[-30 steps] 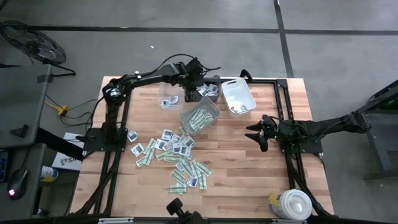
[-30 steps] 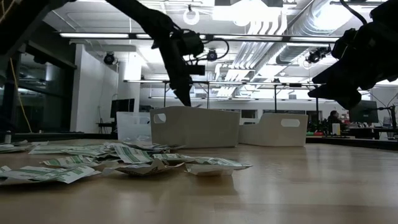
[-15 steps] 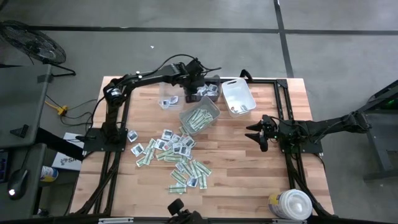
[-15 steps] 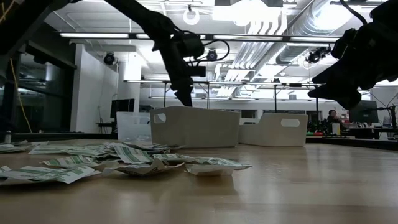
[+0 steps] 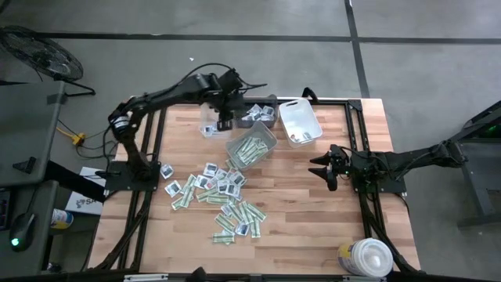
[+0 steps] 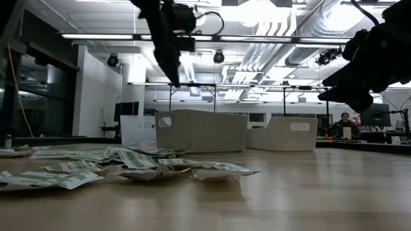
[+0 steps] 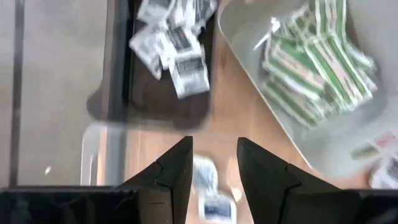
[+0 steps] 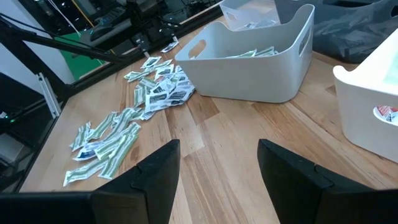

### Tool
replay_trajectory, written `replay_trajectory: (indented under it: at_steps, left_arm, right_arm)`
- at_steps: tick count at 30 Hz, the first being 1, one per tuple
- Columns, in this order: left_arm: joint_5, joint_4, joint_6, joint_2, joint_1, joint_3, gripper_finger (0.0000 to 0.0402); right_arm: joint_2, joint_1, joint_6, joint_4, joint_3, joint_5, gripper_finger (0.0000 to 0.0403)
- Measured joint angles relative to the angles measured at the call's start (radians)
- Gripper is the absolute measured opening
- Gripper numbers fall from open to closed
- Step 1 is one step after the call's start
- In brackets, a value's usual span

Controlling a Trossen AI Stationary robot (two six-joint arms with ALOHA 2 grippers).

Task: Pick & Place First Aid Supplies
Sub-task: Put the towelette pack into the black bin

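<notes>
left gripper (image 5: 223, 121): upper centre-left of the high view, raised over the far edge of the table, between a small clear bin (image 5: 210, 128) and a dark bin (image 5: 261, 115). in the left wrist view its two dark fingers (image 7: 176, 175) stand parted with a gap between them and nothing in it: released. in the low view the same gripper (image 6: 174, 80) hangs at the upper centre-left, well above the bins.

directly under it, wrist view: clear bin (image 7: 99, 158) with a few white packets (image 7: 211, 193) inside; dark bin (image 7: 124, 87) holding squarish white packets with dark print (image 7: 180, 62); a grey bin (image 7: 249, 37) filled with green-and-white strips (image 7: 317, 68).

right gripper (image 5: 322, 170): centre-right of the high view, over bare wood, well apart from the supplies. wrist view shows its fingers (image 8: 155, 171) wide apart, empty: released.

first aid supplies, loose pile (image 5: 219, 196): lower centre-left of the high view, scattered flat on the table (image 5: 313, 227), mixed green-and-white strips and white squares. same pile (image 6: 96, 167) lies at the lower left of the low view, and at the left of the right wrist view (image 8: 130, 124).

other items: grey bin (image 5: 252, 149) at centre of the high view; white bin (image 5: 300, 124) to its upper right; round white tub (image 5: 368, 257) at the lower right corner of the table.
</notes>
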State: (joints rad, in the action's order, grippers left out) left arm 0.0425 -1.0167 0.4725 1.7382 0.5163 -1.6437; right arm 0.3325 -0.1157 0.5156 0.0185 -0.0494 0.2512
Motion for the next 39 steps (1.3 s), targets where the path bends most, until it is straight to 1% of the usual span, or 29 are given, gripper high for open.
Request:
replay_trajectory:
  at_steps: [2,4,6,8,10,13,15,17,21,23,26,30,39]
  left_arm:
    - [0.038,-0.016,-0.029,-0.048,-0.022,0.037,0.0124]
    - [0.071,-0.037,-0.058,-0.111,-0.05,0.1,0.0124]
    - [0.103,-0.042,-0.108,-0.181,-0.089,0.187,0.0124]
    - [0.132,-0.055,-0.189,-0.255,-0.134,0.292,0.0124]
    - [0.166,-0.064,-0.327,-0.333,-0.188,0.391,0.0124]
    - [0.23,-0.102,-0.581,-0.44,-0.287,0.507,0.0124]
    - [0.279,-0.15,-0.744,-0.479,-0.368,0.554,0.0124]
    - [0.314,-0.22,-0.9,-0.491,-0.442,0.582,0.0124]
    - [0.331,-0.352,-1.145,-0.465,-0.553,0.593,0.0124]
    - [0.329,-0.386,-1.229,-0.438,-0.598,0.594,0.0124]
    - [0.307,-0.426,-1.31,-0.389,-0.644,0.593,0.0124]
    - [0.274,-0.457,-1.37,-0.295,-0.681,0.594,0.0124]
    - [0.202,-0.456,-1.396,-0.091,-0.681,0.593,0.0124]
  right_arm:
    - [0.0,0.0,0.0,0.0,0.0,0.0,0.0208]
    - [0.0,0.0,0.0,0.0,0.0,0.0,0.0208]
    - [0.0,0.0,0.0,0.0,0.0,0.0,0.0208]
    - [0.0,0.0,0.0,0.0,0.0,0.0,0.0208]
    - [0.0,0.0,0.0,0.001,0.0,0.0,0.0208]
    - [0.0,0.0,0.0,0.0,0.0,0.0,0.0208]
    - [0.0,0.0,0.0,0.0,0.0,0.0,0.0208]
    - [0.0,0.0,0.0,0.0,0.0,0.0,0.0208]
    - [0.0,0.0,0.0,0.0,0.0,0.0,0.0208]
    - [0.0,0.0,0.0,0.0,0.0,0.0,0.0208]
    - [0.0,0.0,0.0,0.003,0.0,0.0,0.0208]
    - [0.0,0.0,0.0,0.004,0.0,0.0,0.0208]
    - [0.001,0.0,0.0,0.002,0.0,0.0,0.0208]
